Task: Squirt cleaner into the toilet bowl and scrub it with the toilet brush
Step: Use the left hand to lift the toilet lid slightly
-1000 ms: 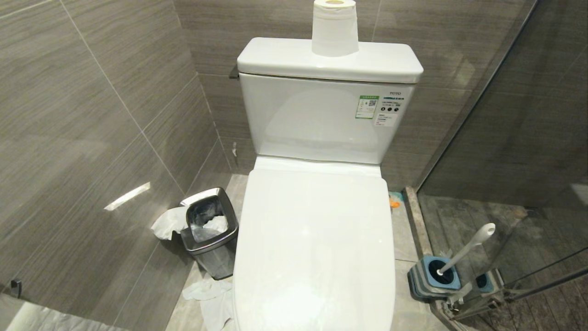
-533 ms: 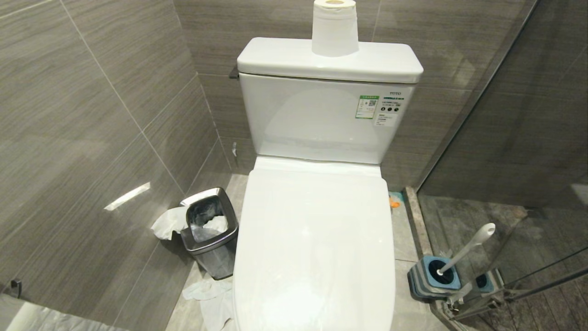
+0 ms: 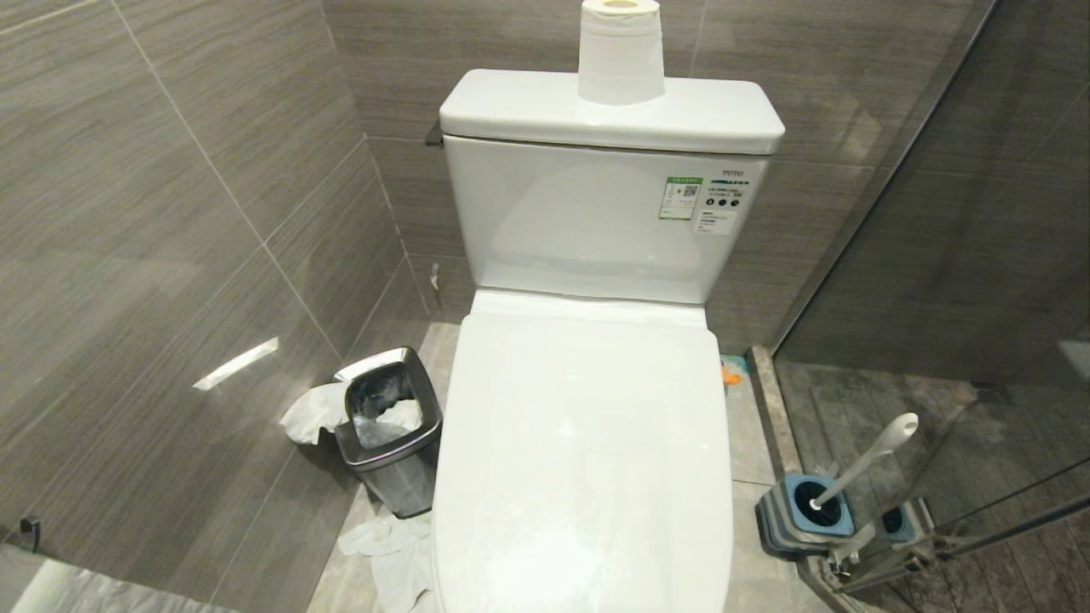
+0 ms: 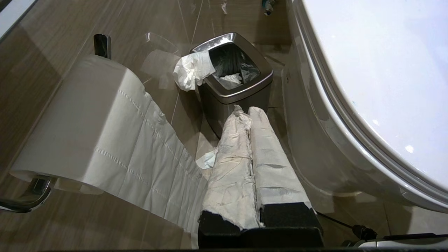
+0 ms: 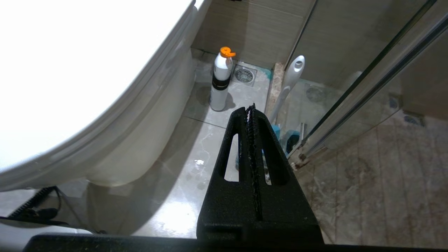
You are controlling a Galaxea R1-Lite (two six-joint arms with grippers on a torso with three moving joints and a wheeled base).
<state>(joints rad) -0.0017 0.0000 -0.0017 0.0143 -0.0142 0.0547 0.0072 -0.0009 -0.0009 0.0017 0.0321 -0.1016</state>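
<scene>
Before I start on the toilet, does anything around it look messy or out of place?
Yes. Crumpled tissue hangs over the rim of the steel bin, and more tissue lies on the floor in front of it. The toilet lid is down, so the bowl is covered. The brush sits tilted in its holder.

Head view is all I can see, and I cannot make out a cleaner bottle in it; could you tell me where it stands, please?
Observer: The cleaner bottle, white with an orange cap, stands upright on the floor beside the toilet bowl, near the floor drain.
Operator: Thank you. Where is the right gripper?
Observer: The right gripper is shut and empty, low beside the bowl, pointing toward the toilet brush.
</scene>
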